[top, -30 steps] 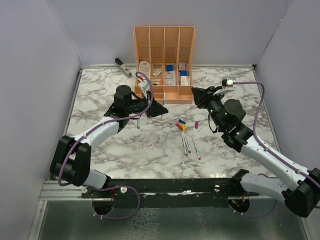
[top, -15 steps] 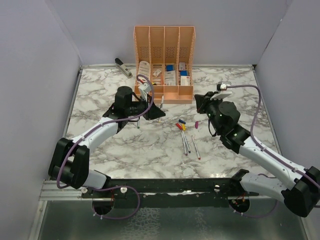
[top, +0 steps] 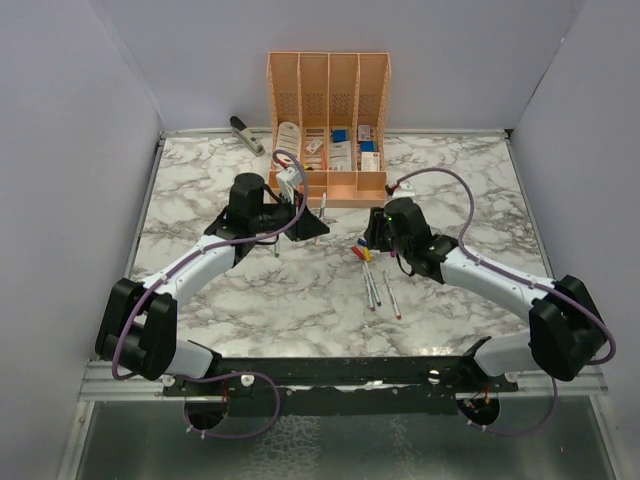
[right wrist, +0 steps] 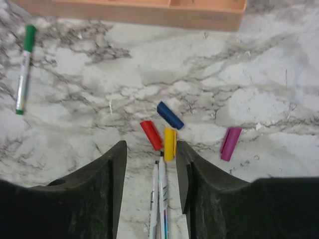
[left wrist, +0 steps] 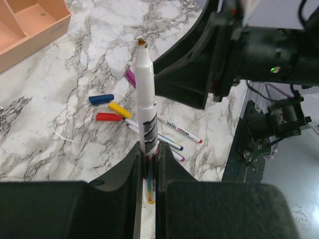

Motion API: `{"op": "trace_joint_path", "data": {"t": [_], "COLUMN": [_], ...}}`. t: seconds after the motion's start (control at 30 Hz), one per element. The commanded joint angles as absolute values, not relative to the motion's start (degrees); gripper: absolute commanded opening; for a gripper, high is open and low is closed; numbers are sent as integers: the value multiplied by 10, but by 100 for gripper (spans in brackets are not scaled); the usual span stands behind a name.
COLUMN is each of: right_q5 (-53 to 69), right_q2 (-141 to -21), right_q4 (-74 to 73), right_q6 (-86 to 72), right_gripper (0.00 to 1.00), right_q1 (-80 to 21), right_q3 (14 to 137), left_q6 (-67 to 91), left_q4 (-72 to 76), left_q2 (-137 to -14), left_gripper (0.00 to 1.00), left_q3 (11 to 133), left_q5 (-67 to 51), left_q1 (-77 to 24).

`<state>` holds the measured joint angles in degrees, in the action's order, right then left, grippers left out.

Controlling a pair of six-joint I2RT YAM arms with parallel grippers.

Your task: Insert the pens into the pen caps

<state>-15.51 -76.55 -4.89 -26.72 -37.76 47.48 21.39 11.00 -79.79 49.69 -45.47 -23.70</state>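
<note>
Left end effector point(left wrist: 148, 160) clenched on an uncapped pen point(left wrist: 145, 94) before the orange organiser point(top: 328, 100); right end effector point(right wrist: 150, 149) released over red cap point(right wrist: 151, 134), yellow cap point(right wrist: 170, 143) and blue cap point(right wrist: 170, 115) lying on the bench point(right wrist: 75, 89) before that organiser, purple cap point(right wrist: 230, 143) slightly apart

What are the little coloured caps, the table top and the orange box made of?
The caps look like smooth plastic: bright solid colours with a soft shine. The table top looks like marble, white with grey veins, though it could be a printed sheet. The orange box seems to be matte plastic: one even colour and thin walls.
</note>
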Motion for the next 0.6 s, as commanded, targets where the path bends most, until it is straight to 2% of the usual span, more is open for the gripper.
{"op": "trace_joint_path", "data": {"t": [0.0,0.27,0.57], "right_q5": [-117,-93,-135], "right_q2": [-818,-866,-927], "right_q4": [-120,-102,-100], "right_q6": [-298,-302,-307], "right_gripper": [44,42,37], "right_q1": [-375,-375,-375], "right_q3": [493,488,523], "left_q6": [205,208,206], "left_q4": [107,109,105], "left_q2": [-785,-797,-807], "left_gripper": [0,0,0], "left_q3": [493,496,504], "left_q5": [-441,-439,-443], "left_q1": [-236,-236,-236]}}
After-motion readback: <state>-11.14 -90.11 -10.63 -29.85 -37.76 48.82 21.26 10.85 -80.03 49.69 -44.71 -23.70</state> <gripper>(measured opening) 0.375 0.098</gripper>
